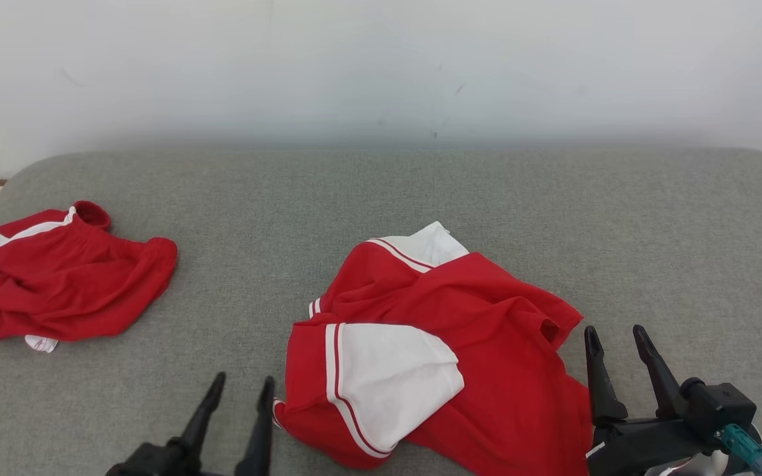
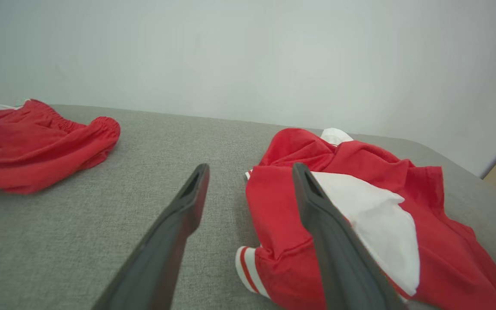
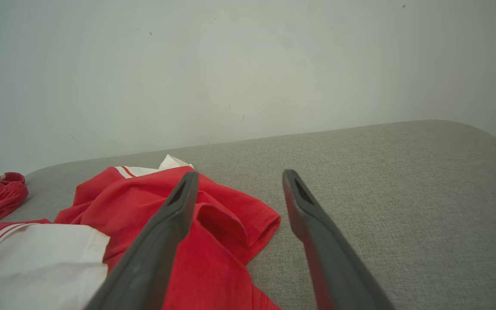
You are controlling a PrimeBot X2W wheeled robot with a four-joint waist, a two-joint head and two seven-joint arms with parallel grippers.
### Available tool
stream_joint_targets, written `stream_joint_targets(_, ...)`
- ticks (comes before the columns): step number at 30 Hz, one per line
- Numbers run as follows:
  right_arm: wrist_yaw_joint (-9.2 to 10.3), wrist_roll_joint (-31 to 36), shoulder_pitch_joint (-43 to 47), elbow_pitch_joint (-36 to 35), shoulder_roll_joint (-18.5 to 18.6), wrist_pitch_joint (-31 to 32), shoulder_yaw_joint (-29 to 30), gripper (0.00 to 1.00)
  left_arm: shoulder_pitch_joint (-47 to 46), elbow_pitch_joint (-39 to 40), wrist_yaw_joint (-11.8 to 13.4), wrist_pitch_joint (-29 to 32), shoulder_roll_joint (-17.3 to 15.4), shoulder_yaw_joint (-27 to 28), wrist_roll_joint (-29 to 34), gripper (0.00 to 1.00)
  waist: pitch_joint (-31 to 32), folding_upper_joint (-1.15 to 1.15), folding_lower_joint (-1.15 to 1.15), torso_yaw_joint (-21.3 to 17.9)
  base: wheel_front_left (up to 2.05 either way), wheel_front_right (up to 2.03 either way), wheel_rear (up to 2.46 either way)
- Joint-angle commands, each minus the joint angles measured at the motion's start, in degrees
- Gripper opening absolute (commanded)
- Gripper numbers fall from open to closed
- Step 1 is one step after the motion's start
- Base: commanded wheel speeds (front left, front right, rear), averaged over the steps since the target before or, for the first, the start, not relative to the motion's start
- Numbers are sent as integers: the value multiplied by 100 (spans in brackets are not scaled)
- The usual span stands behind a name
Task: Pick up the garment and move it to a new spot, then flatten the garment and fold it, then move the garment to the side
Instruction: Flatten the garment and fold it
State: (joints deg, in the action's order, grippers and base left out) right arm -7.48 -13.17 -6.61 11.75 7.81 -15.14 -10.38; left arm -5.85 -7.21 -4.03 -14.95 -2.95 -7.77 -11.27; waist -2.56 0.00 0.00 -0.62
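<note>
Crumpled red-white garment (image 1: 487,311) on woven grey cushion (image 1: 381,198); left gripper (image 1: 244,378), right gripper (image 1: 615,329) — both splayed wide, empty.

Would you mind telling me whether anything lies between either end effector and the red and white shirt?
Nothing visible does. The left end effector and the right end effector both stand open at the edges of the crumpled red and white shirt. The red shorts lie apart, far to the left.

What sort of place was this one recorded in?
Probably an indoor room: a grey padded surface, like a bed or couch, against a plain white wall, with a red-and-white garment and a second red garment lying on it.
</note>
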Motion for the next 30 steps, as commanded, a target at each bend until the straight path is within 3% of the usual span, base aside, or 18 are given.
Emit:
stream_joint_targets(1,-3,-38,-28,1,13,-8,-8,100,66,46,-44,-30,2,-108,88,100,17,0,0,-24,0,0,0)
stream_joint_targets(13,-3,-56,-69,17,13,-8,-31,100,-252,-190,-162,-30,1,-1035,443,100,-1,0,0,-226,0,0,0)
stream_joint_targets(25,-3,-53,-120,5,15,-8,-25,100,-692,-1215,52,-30,-216,-1091,933,100,-112,0,0,-571,0,0,0)
stream_joint_targets(26,-3,-52,-122,4,15,-8,-22,100,-736,-1291,68,-30,-218,-1079,935,79,-120,0,0,-587,0,0,0)
stream_joint_targets(27,-3,-50,-126,5,16,-8,-20,100,-766,-1378,68,-30,-222,-1079,940,20,-125,0,0,-601,0,0,0)
stream_joint_targets(28,-3,-48,-130,5,17,-8,-13,100,-796,-1439,61,-30,-212,-1071,903,0,-128,0,0,-610,0,0,0)
stream_joint_targets(30,-3,-42,-127,-5,16,-8,-3,100,-844,-1496,53,-30,-196,-1062,857,0,-130,0,0,-619,0,0,0)
